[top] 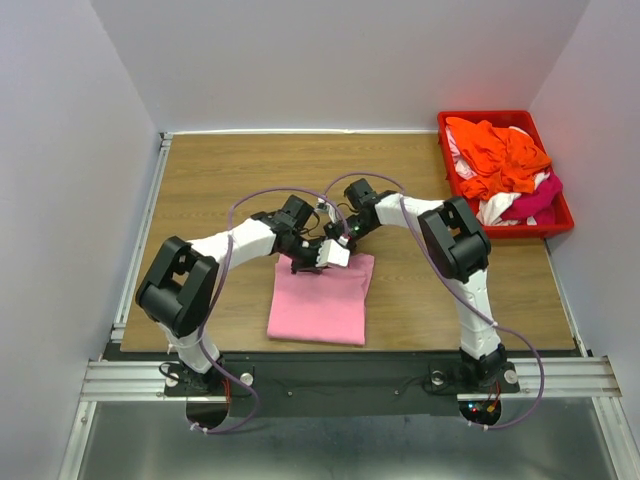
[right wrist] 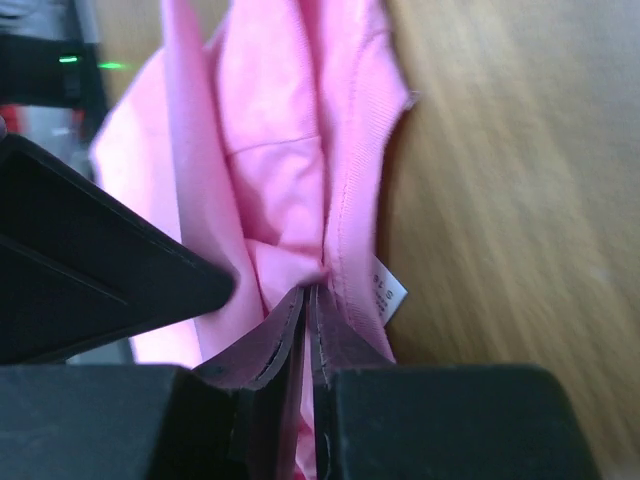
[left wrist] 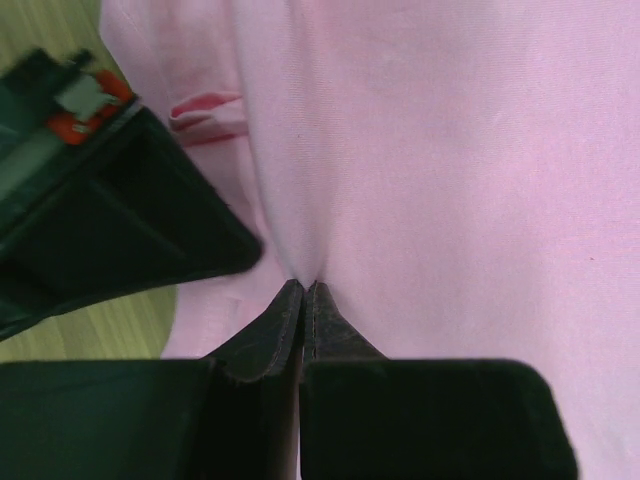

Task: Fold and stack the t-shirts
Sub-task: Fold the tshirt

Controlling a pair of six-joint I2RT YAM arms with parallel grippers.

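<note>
A light pink t-shirt (top: 322, 302) lies partly folded on the wooden table (top: 230, 180), near the front middle. Both grippers meet at its far edge. My left gripper (top: 303, 263) is shut, pinching a ridge of pink cloth (left wrist: 420, 170) between its fingertips (left wrist: 303, 287). My right gripper (top: 340, 248) is shut on a bunched fold of the same shirt (right wrist: 270, 150) at its jaws (right wrist: 311, 292), beside a white label (right wrist: 388, 293). Orange (top: 500, 155), white (top: 497, 208) and magenta (top: 542, 195) t-shirts lie heaped in the bin.
A red plastic bin (top: 490, 117) stands at the table's back right corner. White walls close in the table on three sides. The two grippers are almost touching; each shows as a dark block in the other's wrist view (left wrist: 100, 220) (right wrist: 80, 270).
</note>
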